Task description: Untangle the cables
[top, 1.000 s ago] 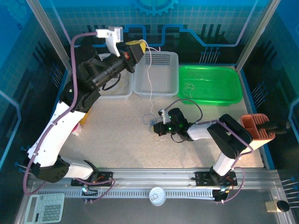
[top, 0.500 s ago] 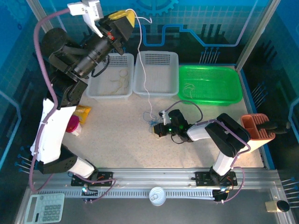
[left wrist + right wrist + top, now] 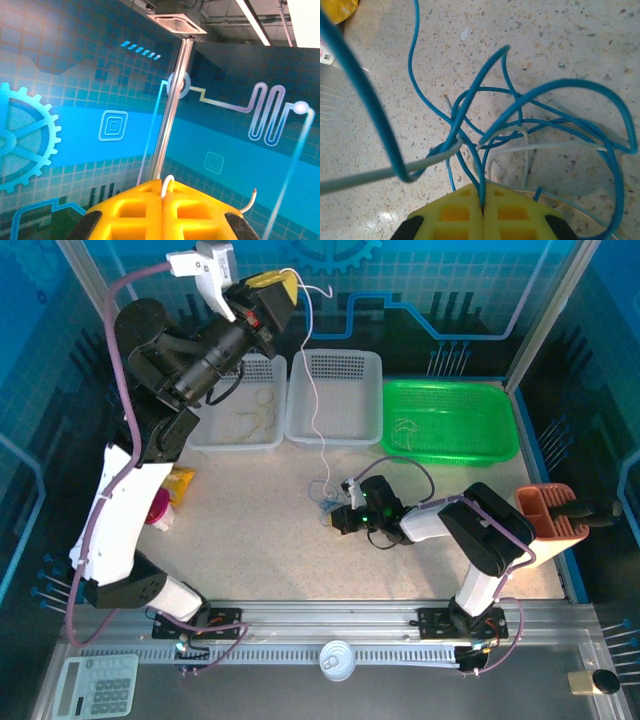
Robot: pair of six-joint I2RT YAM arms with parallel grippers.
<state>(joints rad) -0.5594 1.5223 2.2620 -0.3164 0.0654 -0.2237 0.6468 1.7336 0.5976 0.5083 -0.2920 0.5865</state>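
Top external: left gripper (image 3: 284, 286) high aloft

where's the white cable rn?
Top view: the white cable hangs from the left claw, raised at back left, down past the white baskets to the blue tangle held by the right claw mid-table.

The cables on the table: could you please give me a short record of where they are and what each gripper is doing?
left gripper: shut on the white cable, raised high
white cable: hangs from the left gripper down to the tangle
right gripper: shut on a blue cable, low over the tabletop
tangle: blue and white loops crossing each other on the tabletop
task state: not yet untangled
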